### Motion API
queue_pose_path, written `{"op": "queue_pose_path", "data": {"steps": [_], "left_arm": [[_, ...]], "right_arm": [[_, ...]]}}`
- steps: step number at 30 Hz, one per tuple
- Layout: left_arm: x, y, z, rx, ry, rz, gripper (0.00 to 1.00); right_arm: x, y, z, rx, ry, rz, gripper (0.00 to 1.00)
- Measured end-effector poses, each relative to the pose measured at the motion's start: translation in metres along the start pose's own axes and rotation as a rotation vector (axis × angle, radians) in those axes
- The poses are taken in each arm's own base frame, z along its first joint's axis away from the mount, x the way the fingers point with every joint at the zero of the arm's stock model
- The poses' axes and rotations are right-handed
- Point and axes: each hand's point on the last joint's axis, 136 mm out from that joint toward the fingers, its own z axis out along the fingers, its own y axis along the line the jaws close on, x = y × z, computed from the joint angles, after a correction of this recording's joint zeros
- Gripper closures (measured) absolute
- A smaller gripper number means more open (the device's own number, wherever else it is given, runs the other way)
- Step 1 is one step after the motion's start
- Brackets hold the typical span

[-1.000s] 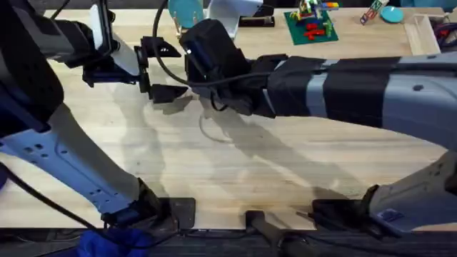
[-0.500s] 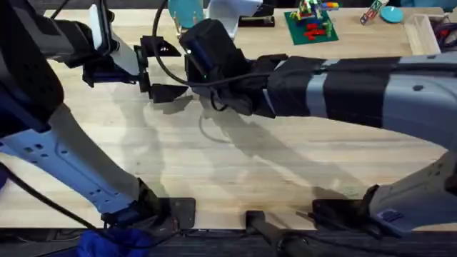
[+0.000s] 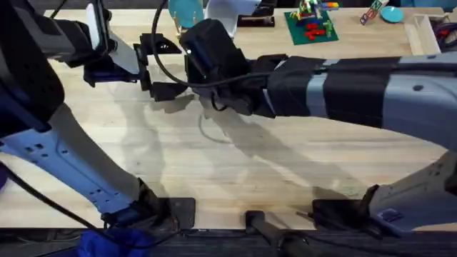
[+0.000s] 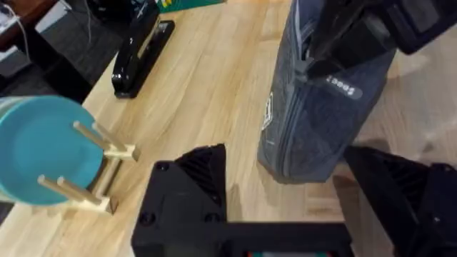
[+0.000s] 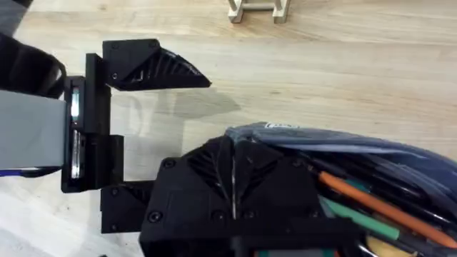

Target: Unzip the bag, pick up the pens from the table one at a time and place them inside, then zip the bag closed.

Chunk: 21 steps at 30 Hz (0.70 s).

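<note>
Jaws of the left gripper (image 4: 285,200) stand spread beside the bag (image 4: 325,107). Right gripper (image 5: 234,187) jaws pinch the bag's rim, pens (image 5: 371,207) inside, above the desk (image 3: 271,164).

A small pale label (image 4: 267,113) and a short white marking (image 4: 341,86) are seen on the bag (image 4: 314,121); neither can be read.

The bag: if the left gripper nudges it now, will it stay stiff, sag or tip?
Probably floppy: the bag is soft fabric, pinched by the right gripper. It may sag or tip if released, standing on a narrow end. The pens inside likely stiffen it slightly.
</note>
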Motion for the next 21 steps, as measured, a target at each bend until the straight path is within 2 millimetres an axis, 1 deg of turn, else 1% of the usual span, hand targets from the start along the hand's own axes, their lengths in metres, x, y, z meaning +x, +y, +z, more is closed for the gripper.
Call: {"op": "queue_pose_path", "data": {"steps": [3,6,12,17,21], "left_arm": [[-0.002,0.001,0.008,0.013,-0.003,0.027,0.008],[-0.006,0.002,0.021,0.033,-0.008,0.046,0.008],[-0.011,-0.001,0.041,0.076,-0.003,0.032,0.008],[-0.01,-0.007,0.052,0.112,0.022,0.016,0.008],[-0.009,-0.01,0.056,0.128,0.039,0.01,0.008]], "right_arm": [[0.0,0.0,0.0,0.0,0.0,-0.001,0.971],[0.0,0.0,0.0,0.001,-0.001,-0.004,0.971],[0.0,0.0,0.0,0.002,-0.001,-0.025,0.972],[0.0,0.0,0.0,0.002,-0.001,-0.029,0.972],[0.0,0.0,0.0,0.002,-0.001,-0.029,0.972]]}}
